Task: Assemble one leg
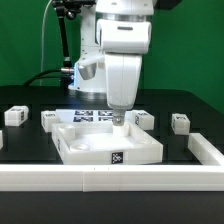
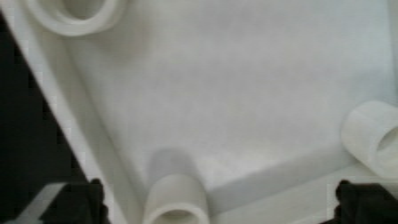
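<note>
The large white panel [image 1: 105, 147] lies flat in the middle of the table, with a marker tag on its front wall. My gripper [image 1: 119, 120] hangs straight down over the panel's far edge. In the wrist view my gripper [image 2: 214, 206] is open, its dark fingertips [image 2: 64, 205] wide apart just above the panel [image 2: 231, 90], and a round corner socket [image 2: 176, 203] lies between them. It holds nothing. Small white tagged legs stand apart on the table: one at the exterior view's far left [image 1: 14, 115], one left of the panel [image 1: 48, 119], one right of it [image 1: 143, 118], one farther right [image 1: 180, 122].
The marker board [image 1: 93, 116] lies flat behind the panel. A long white rail [image 1: 100, 180] runs along the table's front, and another white rail [image 1: 206, 150] lies at the exterior view's right. A green backdrop stands behind the arm.
</note>
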